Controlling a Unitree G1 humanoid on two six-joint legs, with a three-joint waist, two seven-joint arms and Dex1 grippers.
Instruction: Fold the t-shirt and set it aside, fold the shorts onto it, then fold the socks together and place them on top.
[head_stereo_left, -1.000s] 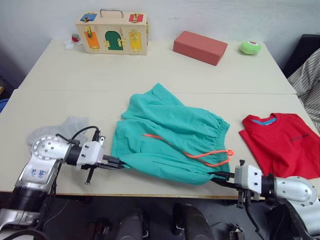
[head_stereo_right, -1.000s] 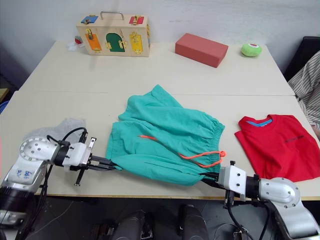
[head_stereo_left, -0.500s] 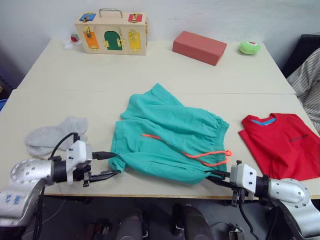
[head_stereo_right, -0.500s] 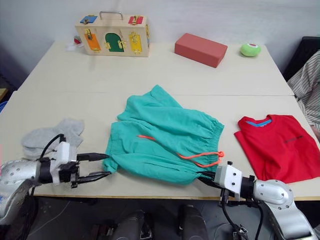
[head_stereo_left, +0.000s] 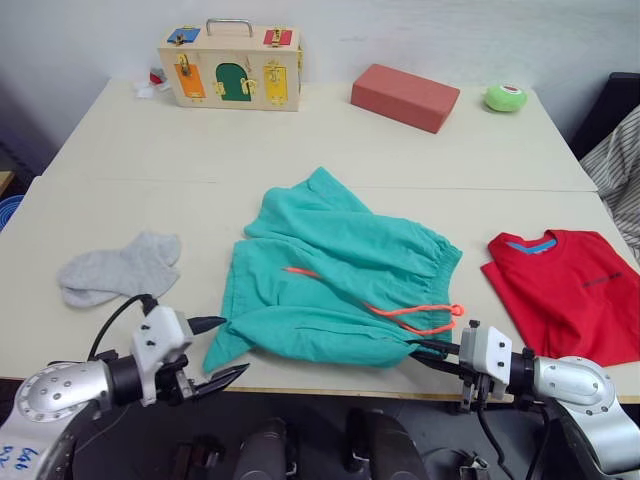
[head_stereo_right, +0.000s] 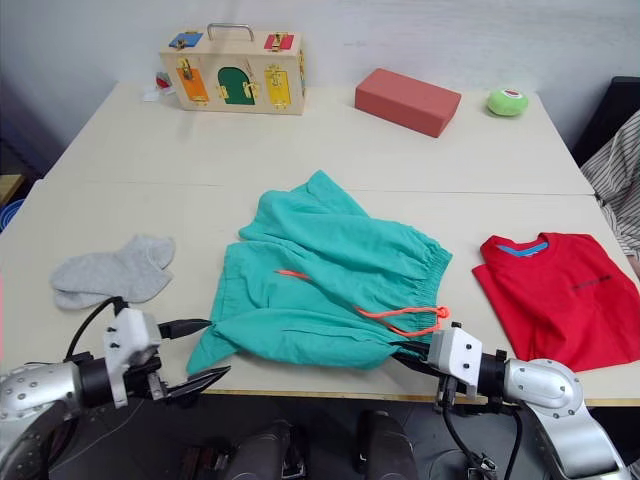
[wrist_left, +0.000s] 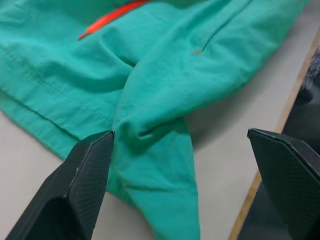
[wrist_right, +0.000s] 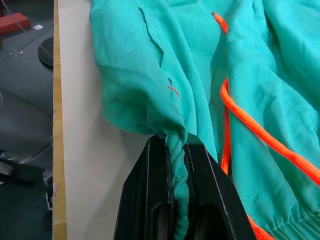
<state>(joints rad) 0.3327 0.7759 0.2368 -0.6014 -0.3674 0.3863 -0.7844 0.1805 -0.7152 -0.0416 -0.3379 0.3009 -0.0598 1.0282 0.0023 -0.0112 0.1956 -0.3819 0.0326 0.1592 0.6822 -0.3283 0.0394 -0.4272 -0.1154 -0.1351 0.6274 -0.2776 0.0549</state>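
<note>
The teal shorts (head_stereo_left: 340, 275) lie crumpled in the middle of the table (head_stereo_left: 300, 150), with the orange drawstring (head_stereo_left: 420, 312) across their front. My left gripper (head_stereo_left: 222, 348) stands open at the table's front edge. The shorts' near left corner (wrist_left: 160, 165) lies loose on the table between its fingers (wrist_left: 75, 190). My right gripper (head_stereo_left: 428, 351) is shut on the shorts' near right edge, and a twist of teal cloth (wrist_right: 176, 155) sits pinched between its jaws. The red t-shirt (head_stereo_left: 570, 295) lies folded at the right. The grey socks (head_stereo_left: 120, 268) lie at the left.
At the back of the table stand a wooden latch box (head_stereo_left: 230, 77), a red block (head_stereo_left: 404, 96) and a green ball (head_stereo_left: 504, 97). Striped cloth (head_stereo_left: 625, 165) hangs past the table's right edge. Both grippers hang at the table's front edge.
My left gripper has opened, let go of the shorts' left corner and drawn back toward the front edge. The corner now lies on the table. The right gripper keeps its hold.
</note>
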